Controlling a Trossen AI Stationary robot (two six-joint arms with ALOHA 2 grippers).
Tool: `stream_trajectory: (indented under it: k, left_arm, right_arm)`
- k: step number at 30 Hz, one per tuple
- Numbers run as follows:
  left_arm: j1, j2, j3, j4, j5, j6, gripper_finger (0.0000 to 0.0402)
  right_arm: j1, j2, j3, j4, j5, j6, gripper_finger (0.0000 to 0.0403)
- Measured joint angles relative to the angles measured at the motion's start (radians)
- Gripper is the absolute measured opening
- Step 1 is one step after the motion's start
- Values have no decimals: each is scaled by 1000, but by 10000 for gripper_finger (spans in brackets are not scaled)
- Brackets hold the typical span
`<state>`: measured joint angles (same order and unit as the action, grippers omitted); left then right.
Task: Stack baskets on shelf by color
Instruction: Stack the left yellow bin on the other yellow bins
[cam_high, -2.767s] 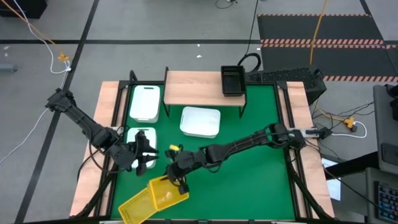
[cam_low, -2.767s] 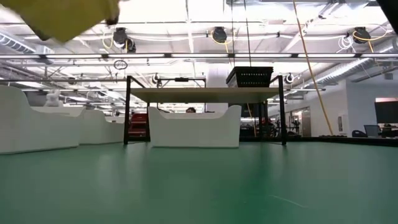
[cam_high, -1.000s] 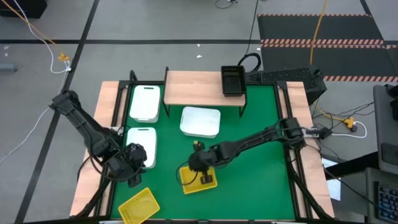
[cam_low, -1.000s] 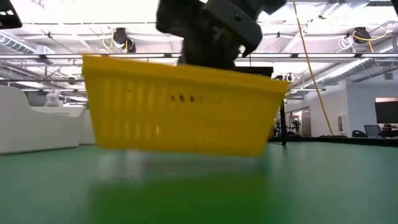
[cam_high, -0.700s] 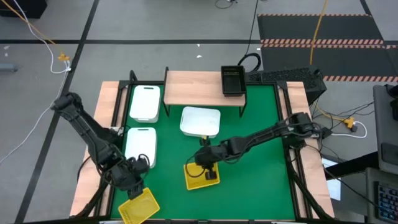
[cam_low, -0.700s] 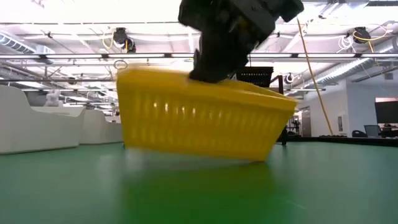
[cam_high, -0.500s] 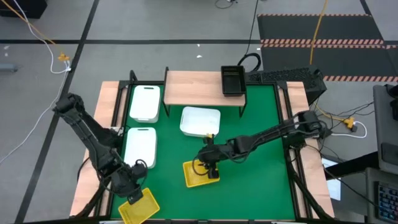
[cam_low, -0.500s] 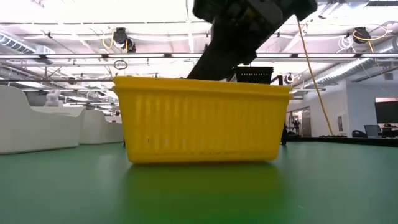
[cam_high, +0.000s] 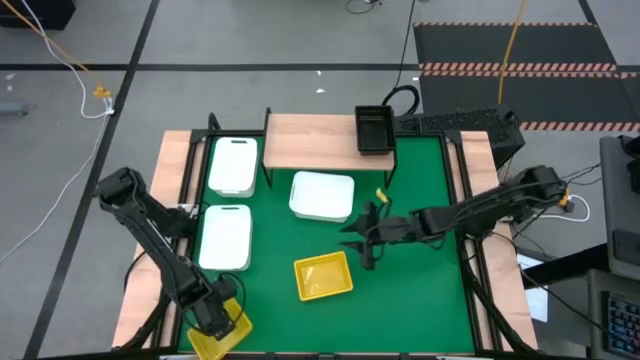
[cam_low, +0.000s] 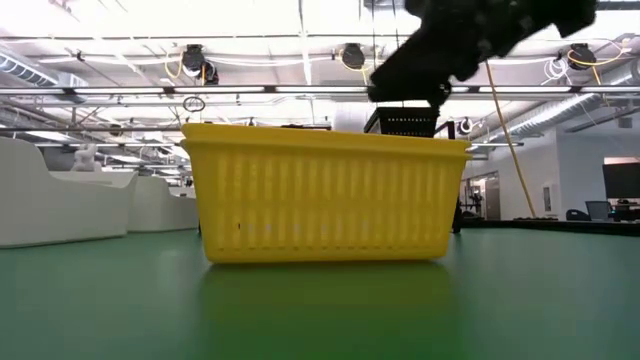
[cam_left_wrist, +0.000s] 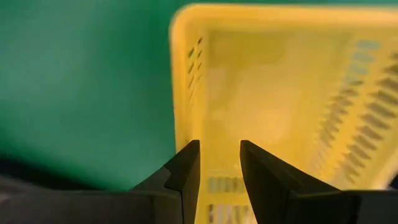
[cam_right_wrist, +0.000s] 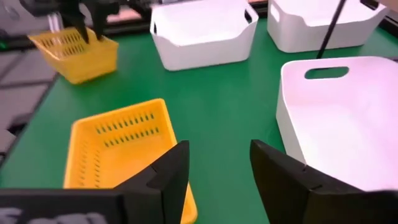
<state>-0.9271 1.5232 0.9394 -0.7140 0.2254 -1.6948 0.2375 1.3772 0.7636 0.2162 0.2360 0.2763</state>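
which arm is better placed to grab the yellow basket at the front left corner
Left. Its tool sits right over that yellow basket, fingers straddling its rim. The right tool is open, away beside the white basket.

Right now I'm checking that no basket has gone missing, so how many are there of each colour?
White baskets: 3
Yellow baskets: 2
Black baskets: 1, standing on the shelf
Total: 6
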Motion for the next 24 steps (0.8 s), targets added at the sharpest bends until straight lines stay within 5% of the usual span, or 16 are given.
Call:
stream_trajectory:
  k: [17, 24]
  left_arm:
    - [8, -33, 0, -11, 0, 46, 117]
    - [6, -36, 107, -352, -60, 36, 117]
  right_arm:
    - [60, -211, -188, 223, -55, -110, 160]
    - [65, -89, -189, 348, -56, -128, 160]
